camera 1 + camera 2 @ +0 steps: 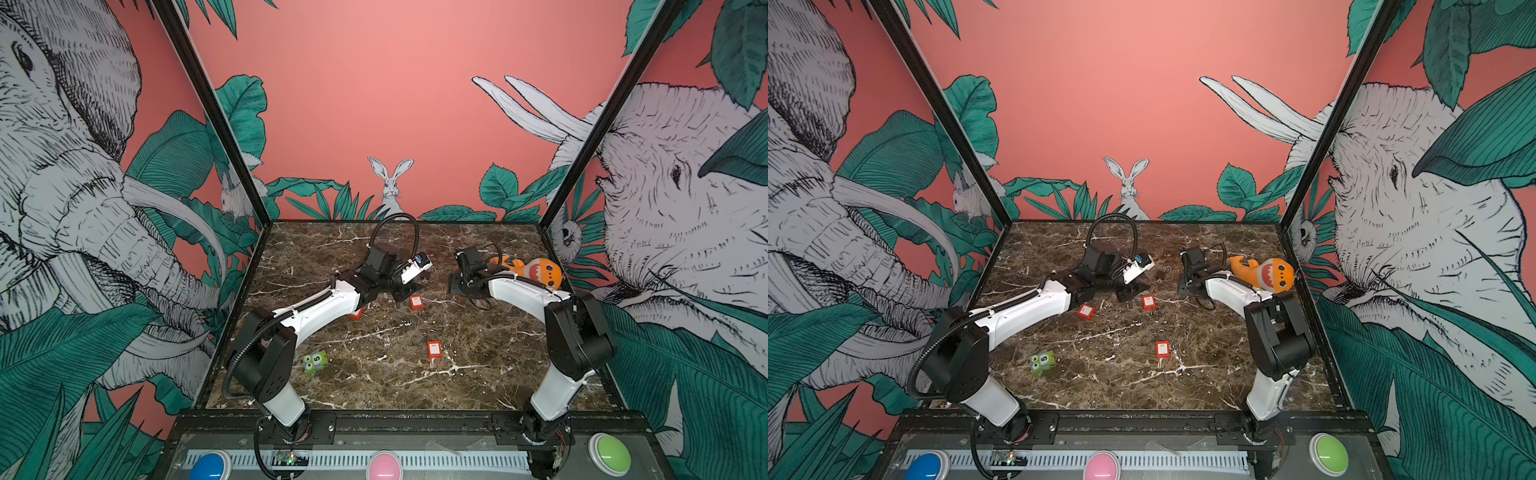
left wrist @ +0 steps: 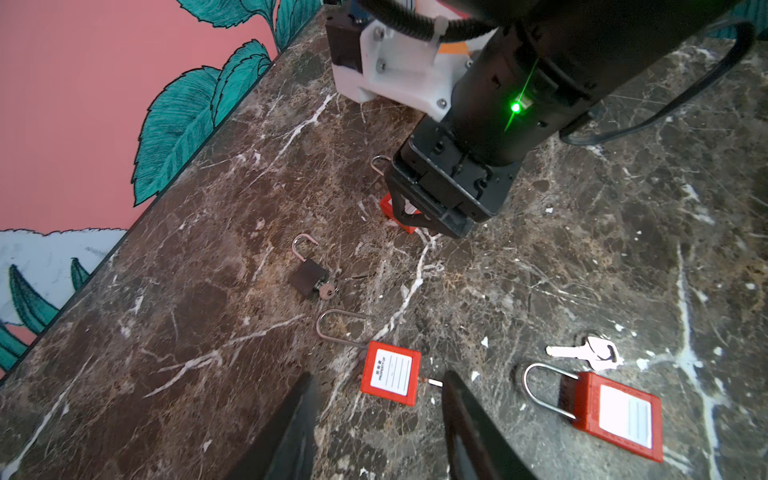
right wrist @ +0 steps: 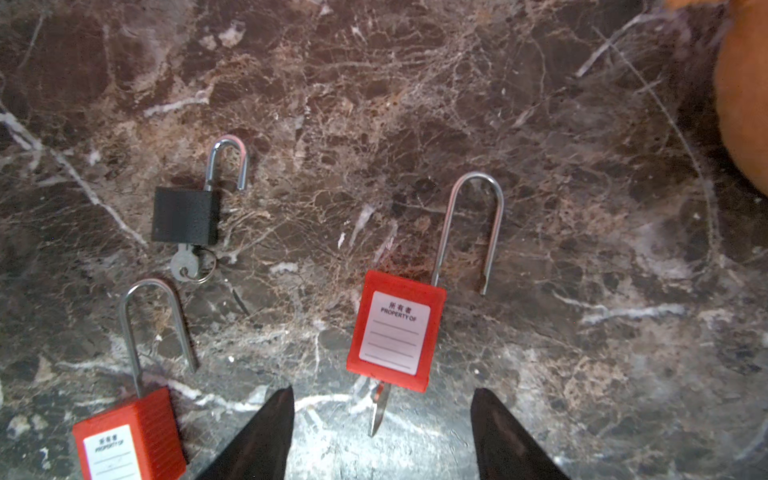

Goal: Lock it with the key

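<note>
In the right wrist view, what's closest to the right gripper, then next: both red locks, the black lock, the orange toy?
1. Red padlock with key, just ahead of the right gripper, in line with the gap between its jaws.
2. Second red padlock, then black padlock, both off to one side.
3. Orange toy, farthest, on the opposite side.

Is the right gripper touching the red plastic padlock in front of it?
Apart. Right wrist view: the right gripper stands open, bare marble showing between each fingertip and the red plastic padlock.
</note>
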